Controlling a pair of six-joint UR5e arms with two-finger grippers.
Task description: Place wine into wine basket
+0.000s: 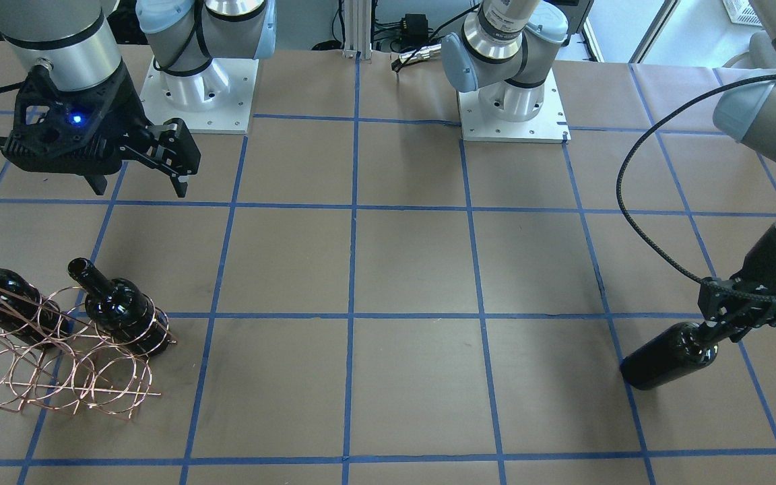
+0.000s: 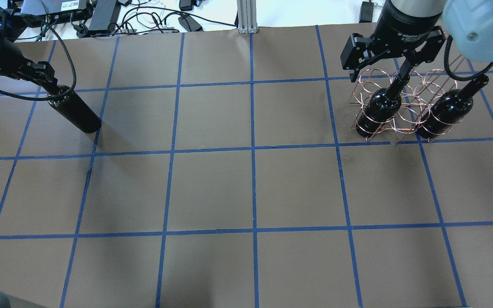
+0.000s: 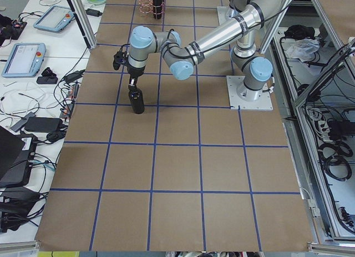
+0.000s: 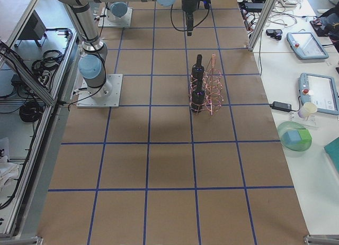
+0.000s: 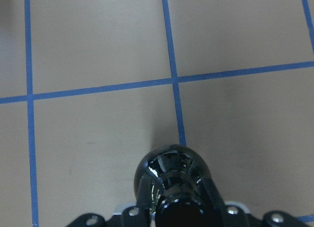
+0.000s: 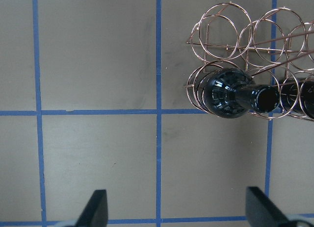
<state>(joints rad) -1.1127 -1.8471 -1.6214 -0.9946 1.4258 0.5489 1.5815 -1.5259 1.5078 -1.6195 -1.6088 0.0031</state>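
Note:
A glossy black wine bottle (image 2: 76,114) stands upright at the table's left end. My left gripper (image 2: 50,87) is closing on its neck; the left wrist view looks straight down on its shoulders (image 5: 171,174). I cannot tell whether its base touches the table. The copper wire wine basket (image 2: 413,102) stands at the right end. It holds two more bottles, one (image 2: 377,112) on its left side and one (image 2: 445,112) on its right. My right gripper (image 2: 394,60) hangs open above the basket, holding nothing. Its wrist view shows the basket (image 6: 221,43) and two bottles (image 6: 230,93).
Blue tape lines divide the brown table into squares. The two arm bases (image 1: 196,94) (image 1: 512,111) sit at the robot's edge. The left arm's black cable (image 1: 630,202) loops over the table. Cables and electronics (image 2: 101,13) lie beyond the far edge.

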